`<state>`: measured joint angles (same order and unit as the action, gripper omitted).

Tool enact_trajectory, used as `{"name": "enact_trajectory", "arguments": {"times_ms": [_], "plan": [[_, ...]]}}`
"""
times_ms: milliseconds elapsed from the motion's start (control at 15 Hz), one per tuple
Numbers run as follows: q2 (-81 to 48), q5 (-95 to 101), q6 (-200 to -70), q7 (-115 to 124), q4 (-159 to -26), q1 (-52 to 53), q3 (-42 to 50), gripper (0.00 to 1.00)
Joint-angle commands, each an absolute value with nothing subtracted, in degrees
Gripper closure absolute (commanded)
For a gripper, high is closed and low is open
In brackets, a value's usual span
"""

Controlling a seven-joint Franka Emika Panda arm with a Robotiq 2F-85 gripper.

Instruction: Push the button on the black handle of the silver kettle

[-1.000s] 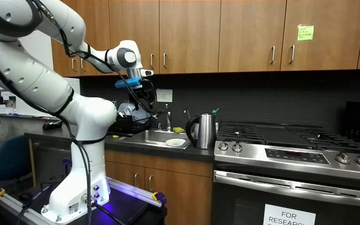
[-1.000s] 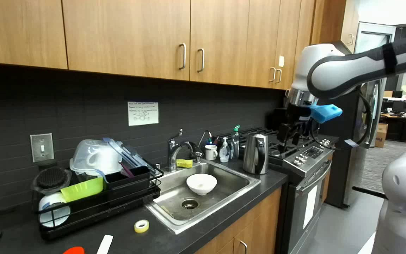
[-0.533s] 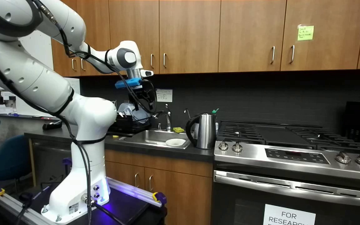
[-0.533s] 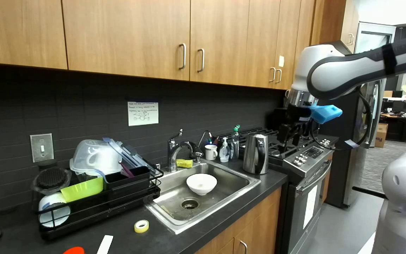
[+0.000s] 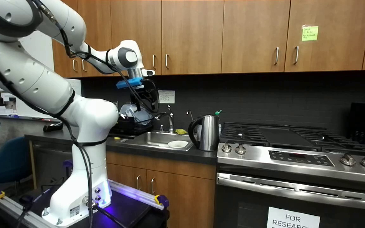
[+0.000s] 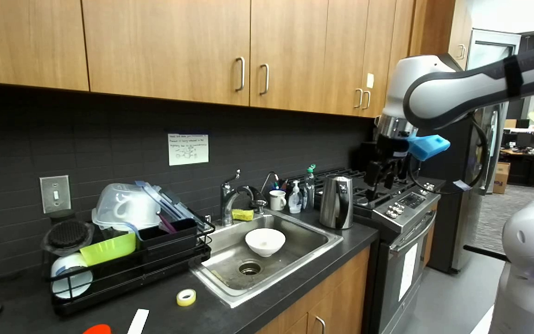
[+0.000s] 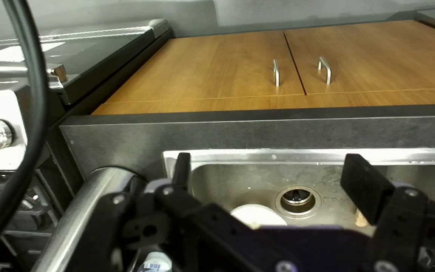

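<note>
The silver kettle (image 5: 210, 133) stands upright on the dark counter between the sink and the stove. It also shows in an exterior view (image 6: 329, 204) and at the lower left of the wrist view (image 7: 85, 215). Its black handle (image 5: 192, 133) faces the sink side in that view and shows as a dark strip (image 6: 342, 204) in an exterior view. The button is too small to make out. My gripper (image 7: 267, 166) is open and empty, its fingers wide apart. In both exterior views (image 5: 138, 106) (image 6: 381, 185) it hangs in the air above counter height, apart from the kettle.
A steel sink (image 6: 311, 260) holds a white bowl (image 6: 265, 241). A faucet (image 6: 227, 204), soap bottle (image 6: 295, 199) and mug (image 6: 277, 200) stand behind it. The stove (image 5: 296, 164) adjoins the kettle. A full dish rack (image 6: 137, 269) and upper cabinets (image 5: 192, 38) border the space.
The wrist and gripper have risen very slightly in the last half second. The kettle and everything else have stayed in place.
</note>
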<state>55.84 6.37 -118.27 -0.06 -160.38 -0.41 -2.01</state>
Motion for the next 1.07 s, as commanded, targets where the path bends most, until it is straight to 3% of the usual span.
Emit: {"name": "enact_trajectory", "arguments": {"times_ms": [0, 933, 1000], "plan": [[56.6, 8.2, -117.3, 0.8, -160.2, -1.8, -2.3, 0.0], [50.2, 7.6, -134.7, 15.2, -159.9, -9.7, -3.8, 0.0], [49.0, 7.3, -136.5, 17.0, -159.9, -10.2, -4.2, 0.25]]}}
